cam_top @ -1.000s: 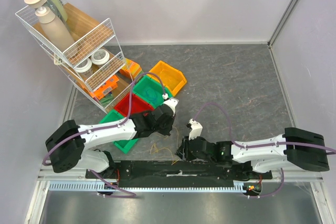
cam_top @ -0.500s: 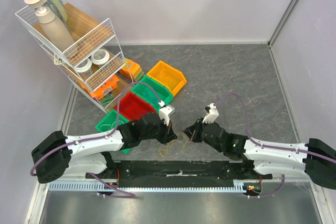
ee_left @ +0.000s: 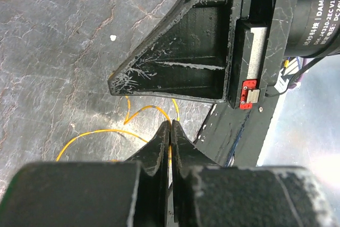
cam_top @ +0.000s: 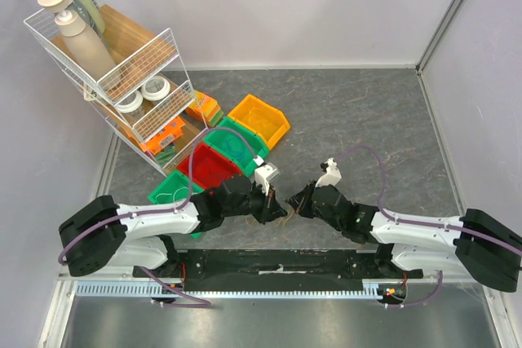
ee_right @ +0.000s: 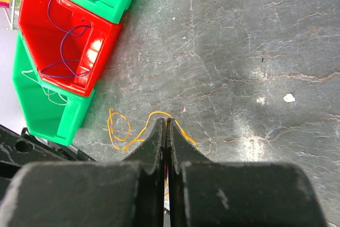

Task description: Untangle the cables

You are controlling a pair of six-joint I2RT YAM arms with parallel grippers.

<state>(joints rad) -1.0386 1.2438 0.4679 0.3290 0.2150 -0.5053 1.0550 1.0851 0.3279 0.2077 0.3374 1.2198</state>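
Left arm (cam_top: 155,219), right arm (cam_top: 416,234): white links, black joints, purple hoses (cam_top: 379,181). Fingers (ee_left: 154,152) black, scuffed. Motor (ee_left: 319,9) marked DAMIAO; red connector (ee_left: 248,90).

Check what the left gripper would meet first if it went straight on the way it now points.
Probably the right gripper: it crosses directly ahead of the left gripper in the left wrist view. The depth of the gap between them is unclear.

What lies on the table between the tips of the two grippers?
Only thin yellow cables over the bare table, best seen in the left wrist view. The left gripper and the right gripper each seem shut on a strand.
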